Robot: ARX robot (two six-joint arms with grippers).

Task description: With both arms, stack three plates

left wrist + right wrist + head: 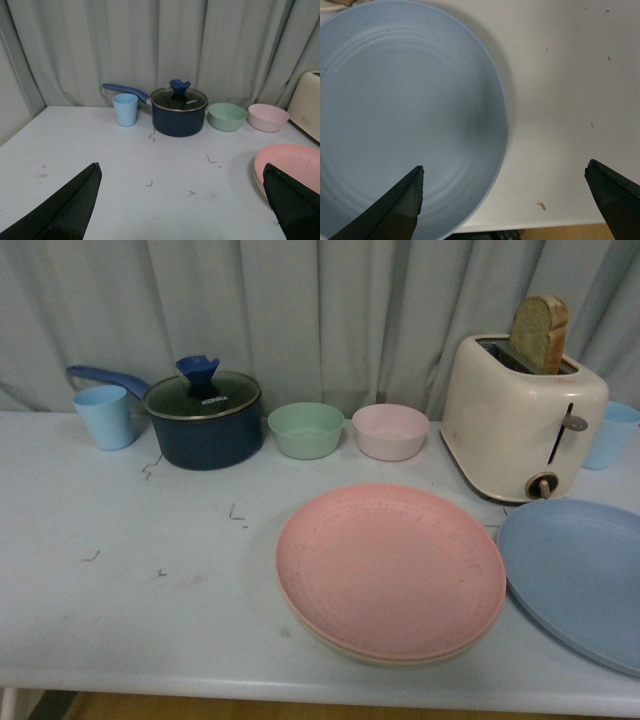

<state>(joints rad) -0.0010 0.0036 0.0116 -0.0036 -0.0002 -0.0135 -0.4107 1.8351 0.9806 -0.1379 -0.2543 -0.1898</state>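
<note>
pink plate (390,570) on beige plate (400,661) | blue plate (580,580) by toaster (520,420) | left fingers (65,215), right fingers (395,212) apart

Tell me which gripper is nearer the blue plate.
Right. The right gripper hangs open over the rim of the blue plate; the left gripper is over the table beside the pink plate.
</note>
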